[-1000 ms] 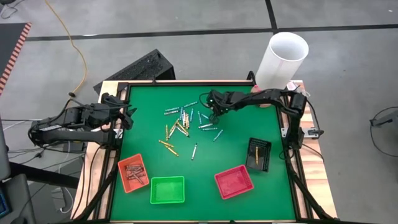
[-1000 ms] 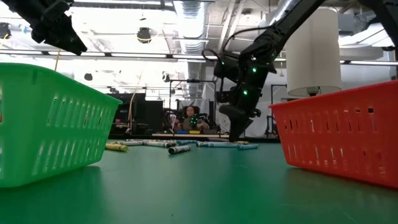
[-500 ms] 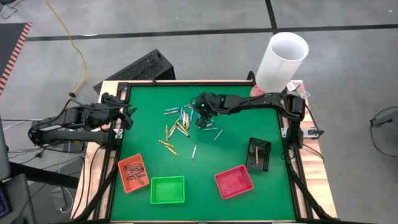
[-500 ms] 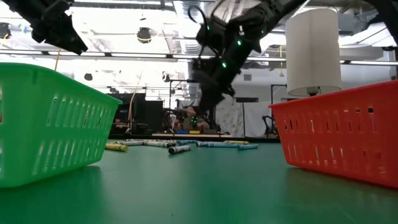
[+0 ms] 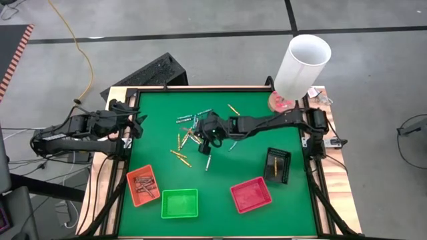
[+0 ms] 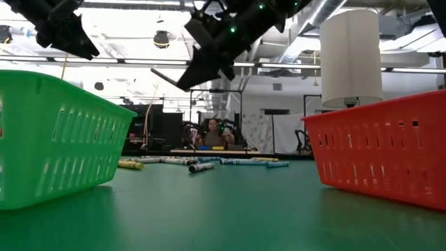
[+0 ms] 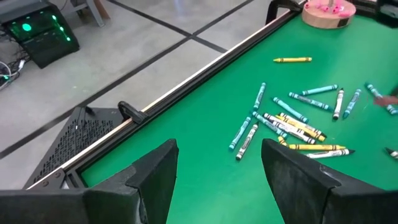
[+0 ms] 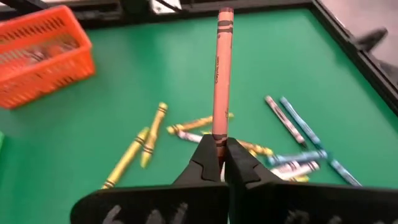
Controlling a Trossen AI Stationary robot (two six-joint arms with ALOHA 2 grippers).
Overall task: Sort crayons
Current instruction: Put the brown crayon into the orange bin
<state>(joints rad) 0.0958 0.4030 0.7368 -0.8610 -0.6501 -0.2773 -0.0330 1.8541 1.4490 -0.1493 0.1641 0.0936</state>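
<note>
So I've got the green tabletop in front of me, with a big white cylinder standing at its far right corner. The right arm reaches out over the middle of the tabletop, and the left arm is parked over the left edge.

Four trays sit along the near side: orange tray with reddish-brown crayons in it, green tray next to it, red tray further right, and black tray by the right edge with one yellow crayon in it.

The right gripper is up off the surface over the middle, its jaws pressed together on the bottom end of a reddish-brown crayon, which sticks straight out past the fingertips. In the low view it's well above the tabletop. The left gripper has its jaws spread with nothing between them, hanging over the left edge.

The loose crayons are scattered in the middle-back part of the tabletop, just under and to the left of the right gripper: blue, yellow and grey ones mixed in a small pile, a few yellow ones strayed toward the orange tray, and a single yellow one off on its own nearer the back edge.
</note>
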